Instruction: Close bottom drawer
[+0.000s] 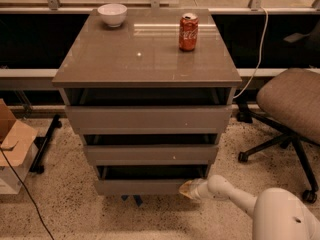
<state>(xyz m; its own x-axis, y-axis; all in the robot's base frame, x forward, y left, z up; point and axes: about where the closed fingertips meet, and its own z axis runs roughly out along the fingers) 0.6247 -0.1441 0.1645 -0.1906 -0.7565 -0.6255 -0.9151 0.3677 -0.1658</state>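
Observation:
The taupe three-drawer cabinet [145,59] stands in the middle of the camera view. Its bottom drawer [140,186] has a plain grey-brown front and sticks out a little, with a dark gap above it. My gripper [186,189] is low at the right end of that drawer front, touching or nearly touching it. The white arm [235,196] runs from the lower right corner to the gripper. The middle drawer [150,154] and the top drawer [147,119] also stand slightly out.
A white bowl [112,14] and a red cola can [188,32] stand on the cabinet top. An office chair [292,104] is at the right, its wheeled legs near my arm. A cardboard box [12,144] and a cable lie at the left.

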